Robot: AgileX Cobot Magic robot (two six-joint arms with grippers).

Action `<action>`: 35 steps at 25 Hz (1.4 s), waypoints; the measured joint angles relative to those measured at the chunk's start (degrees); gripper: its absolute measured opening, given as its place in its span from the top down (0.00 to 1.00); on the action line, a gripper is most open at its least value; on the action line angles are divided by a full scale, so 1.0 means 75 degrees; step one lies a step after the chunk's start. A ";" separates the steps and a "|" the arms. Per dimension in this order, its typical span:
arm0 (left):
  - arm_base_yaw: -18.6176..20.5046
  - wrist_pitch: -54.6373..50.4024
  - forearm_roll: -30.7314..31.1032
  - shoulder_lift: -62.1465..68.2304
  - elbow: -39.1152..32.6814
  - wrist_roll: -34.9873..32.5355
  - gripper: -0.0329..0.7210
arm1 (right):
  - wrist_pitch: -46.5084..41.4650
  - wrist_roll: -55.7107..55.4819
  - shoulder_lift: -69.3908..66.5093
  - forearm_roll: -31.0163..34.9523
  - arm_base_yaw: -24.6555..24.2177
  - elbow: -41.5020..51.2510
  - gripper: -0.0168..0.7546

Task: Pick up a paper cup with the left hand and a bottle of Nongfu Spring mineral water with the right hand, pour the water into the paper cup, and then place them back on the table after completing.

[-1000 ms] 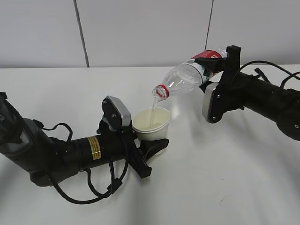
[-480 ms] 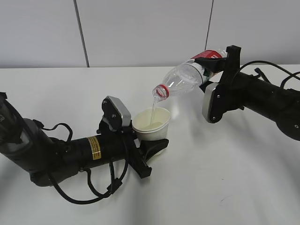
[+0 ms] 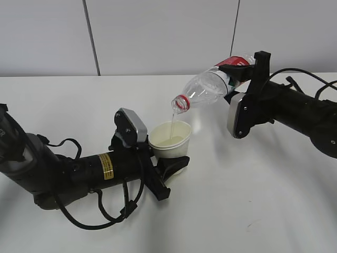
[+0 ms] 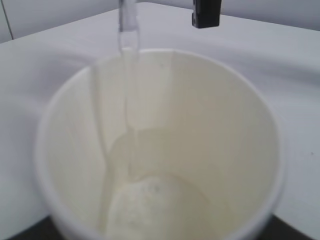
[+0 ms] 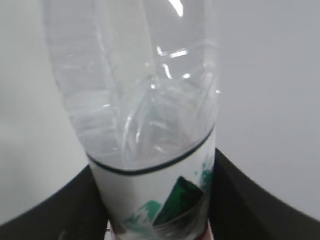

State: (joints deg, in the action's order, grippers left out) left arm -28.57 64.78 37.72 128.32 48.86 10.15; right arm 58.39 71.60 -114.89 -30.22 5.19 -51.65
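My left gripper (image 3: 167, 169) is shut on a white paper cup (image 3: 169, 140), held upright just above the white table (image 3: 253, 200). In the left wrist view the cup (image 4: 165, 145) fills the frame, with a little water (image 4: 150, 200) at its bottom. My right gripper (image 3: 243, 69) is shut on the Nongfu Spring bottle (image 3: 210, 87), tilted mouth-down to the left. A thin stream of water (image 3: 172, 118) falls from its red-ringed mouth into the cup. In the right wrist view the bottle (image 5: 145, 110) stands between black fingers (image 5: 240, 195).
A grey panelled wall (image 3: 158, 37) runs behind the table. The left arm (image 3: 79, 171) with its yellow sticker lies low along the table's left front. The right arm (image 3: 295, 108) comes in from the right edge.
Both arms hold still. The stream keeps running and the water in the cup has risen slightly.
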 joint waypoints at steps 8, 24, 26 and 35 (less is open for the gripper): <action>0.0000 -0.0016 0.0000 0.0000 0.0000 0.0000 0.49 | 0.0000 0.0000 0.0000 0.0000 0.0000 0.0000 0.46; 0.0000 -0.0016 0.0000 0.0000 0.0000 0.0000 0.49 | 0.0000 -0.0275 0.0000 0.0000 0.0000 0.0000 0.46; 0.0000 -0.0016 0.0000 0.0000 0.0000 0.0000 0.49 | 0.0000 -0.0356 0.0000 0.0000 0.0000 0.0000 0.46; 0.0000 -0.0016 -0.0007 0.0000 0.0000 0.0000 0.49 | 0.0319 -0.0610 0.0000 0.0007 0.0000 0.0182 0.46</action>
State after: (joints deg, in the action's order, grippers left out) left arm -28.57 64.66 37.67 128.32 48.86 10.15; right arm 60.78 67.03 -114.89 -30.17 5.19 -50.29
